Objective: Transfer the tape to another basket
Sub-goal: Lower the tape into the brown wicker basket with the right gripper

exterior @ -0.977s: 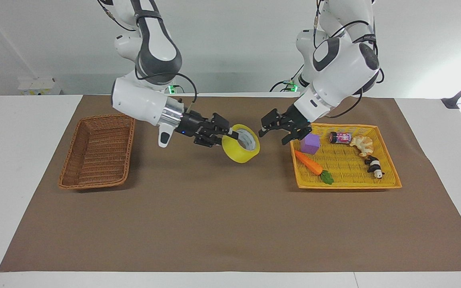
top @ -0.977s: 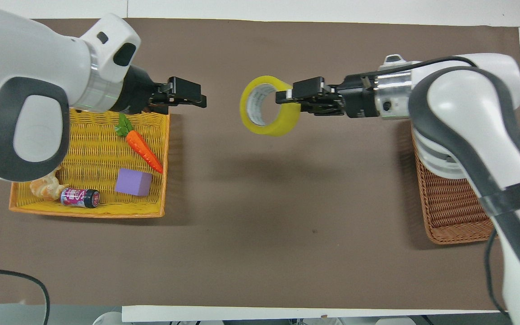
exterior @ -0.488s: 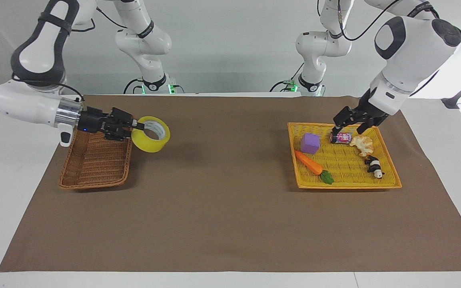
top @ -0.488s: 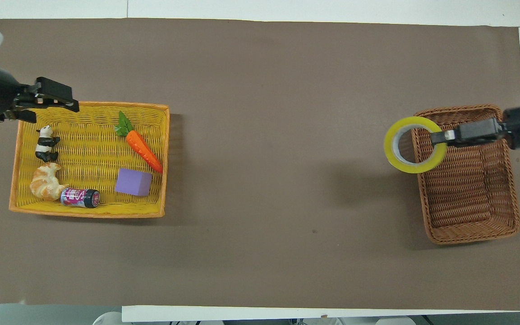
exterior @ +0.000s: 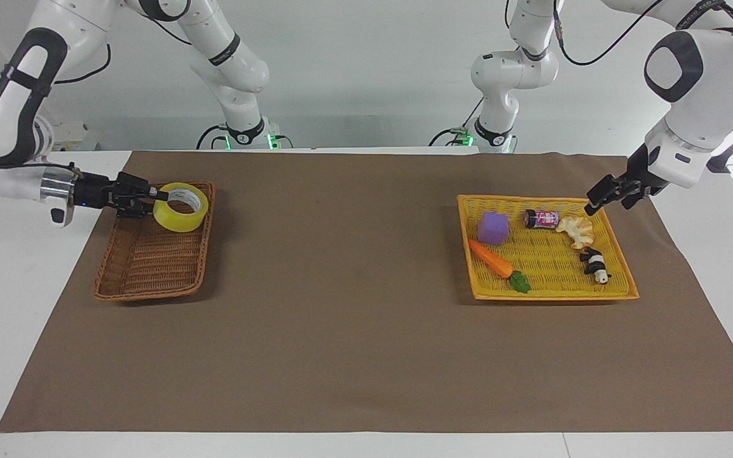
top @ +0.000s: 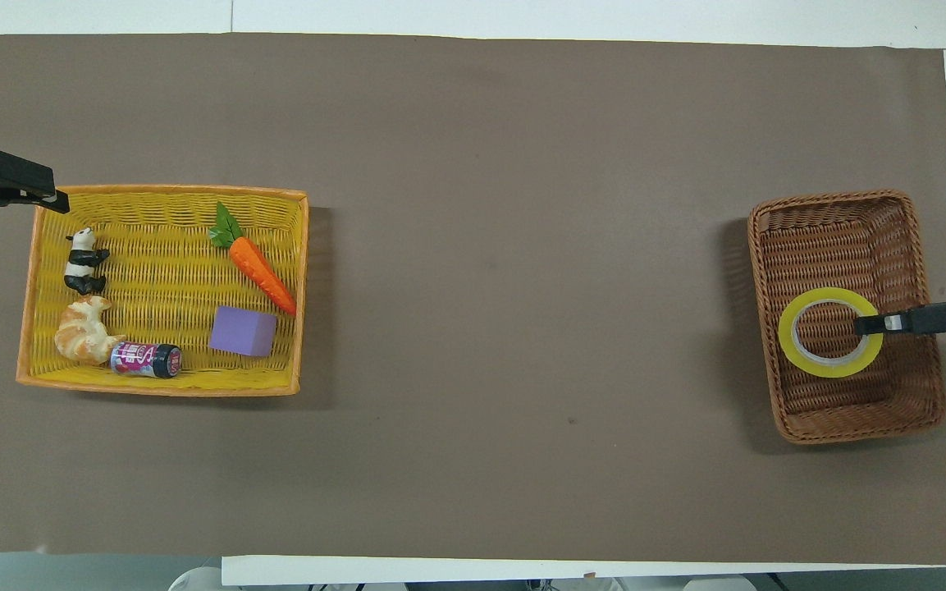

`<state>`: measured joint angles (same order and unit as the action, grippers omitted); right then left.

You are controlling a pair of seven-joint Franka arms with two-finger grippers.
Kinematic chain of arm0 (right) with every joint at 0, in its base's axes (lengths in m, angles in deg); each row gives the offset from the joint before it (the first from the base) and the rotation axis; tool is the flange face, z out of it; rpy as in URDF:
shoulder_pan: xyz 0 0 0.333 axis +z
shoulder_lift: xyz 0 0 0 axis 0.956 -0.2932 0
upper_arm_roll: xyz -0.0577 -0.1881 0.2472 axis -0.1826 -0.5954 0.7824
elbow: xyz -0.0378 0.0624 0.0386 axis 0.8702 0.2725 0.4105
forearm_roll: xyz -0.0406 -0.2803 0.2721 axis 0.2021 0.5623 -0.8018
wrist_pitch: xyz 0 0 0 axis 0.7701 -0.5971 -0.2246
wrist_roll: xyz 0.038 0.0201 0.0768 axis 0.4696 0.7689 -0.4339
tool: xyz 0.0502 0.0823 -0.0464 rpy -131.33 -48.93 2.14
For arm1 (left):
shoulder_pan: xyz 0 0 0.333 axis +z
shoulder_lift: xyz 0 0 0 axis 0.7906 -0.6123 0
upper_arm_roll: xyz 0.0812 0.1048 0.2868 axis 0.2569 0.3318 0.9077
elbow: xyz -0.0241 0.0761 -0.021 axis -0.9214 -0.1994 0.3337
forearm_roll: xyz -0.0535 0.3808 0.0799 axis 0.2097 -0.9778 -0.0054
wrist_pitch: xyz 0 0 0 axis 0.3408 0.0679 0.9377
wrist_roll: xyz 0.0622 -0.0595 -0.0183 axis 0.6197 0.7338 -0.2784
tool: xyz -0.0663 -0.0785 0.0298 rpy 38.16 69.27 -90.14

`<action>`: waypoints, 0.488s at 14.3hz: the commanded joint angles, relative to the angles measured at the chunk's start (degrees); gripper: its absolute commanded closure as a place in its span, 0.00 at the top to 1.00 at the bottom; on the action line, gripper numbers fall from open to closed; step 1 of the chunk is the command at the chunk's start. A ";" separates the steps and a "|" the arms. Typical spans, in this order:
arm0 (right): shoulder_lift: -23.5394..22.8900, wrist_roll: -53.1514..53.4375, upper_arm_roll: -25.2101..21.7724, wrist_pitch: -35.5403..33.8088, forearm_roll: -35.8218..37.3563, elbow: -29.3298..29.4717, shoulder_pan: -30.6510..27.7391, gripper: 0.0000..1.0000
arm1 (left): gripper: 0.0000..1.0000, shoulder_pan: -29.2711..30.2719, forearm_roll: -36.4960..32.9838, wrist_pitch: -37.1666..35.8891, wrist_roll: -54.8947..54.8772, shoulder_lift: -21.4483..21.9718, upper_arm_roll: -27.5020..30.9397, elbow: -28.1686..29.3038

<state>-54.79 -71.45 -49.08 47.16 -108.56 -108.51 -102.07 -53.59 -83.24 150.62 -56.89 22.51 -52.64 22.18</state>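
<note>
The tape [exterior: 174, 221], a yellow roll with a white core, hangs from my right gripper [exterior: 157, 198], which is shut on the roll's wall. The roll lies nearly flat well above the rim over the brown wicker basket [exterior: 150, 270], above the part nearer the robots. In the overhead view the tape [top: 792, 351] sits inside the outline of the basket [top: 850, 199], with the right gripper [top: 870, 324] reaching in from the table's edge. My left gripper [exterior: 606, 200] is open and empty, up over the yellow tray basket's corner; it also shows in the overhead view [top: 20, 209].
The yellow tray basket [exterior: 550, 296] at the left arm's end holds a purple block [exterior: 492, 228], a carrot [exterior: 493, 262], a small can [exterior: 541, 219], a croissant [exterior: 577, 230] and a panda figure [exterior: 595, 264]. A brown mat [exterior: 353, 305] covers the table.
My right gripper carried the tape from mid-table to over the brown basket. My left arm drew back from the table's middle to the yellow tray's outer corner.
</note>
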 commanded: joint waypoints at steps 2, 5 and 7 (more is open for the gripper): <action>-0.41 -2.76 1.16 -1.12 4.42 0.86 -2.94 0.00 | 1.00 0.37 -1.17 -1.22 -0.40 1.51 -0.47 1.46; -3.85 -7.96 1.16 -0.77 6.26 1.91 -4.36 0.00 | 1.00 0.81 -1.08 -0.53 -0.40 2.04 -0.29 2.43; -3.85 -8.05 1.16 -0.59 6.71 1.82 -4.45 0.00 | 1.00 1.52 -1.17 0.09 -0.58 1.87 -0.38 2.16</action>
<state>-57.95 -78.43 -48.92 47.38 -103.10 -108.16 -105.77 -53.05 -83.36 150.06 -56.89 22.71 -52.68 22.67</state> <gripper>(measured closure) 0.454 0.000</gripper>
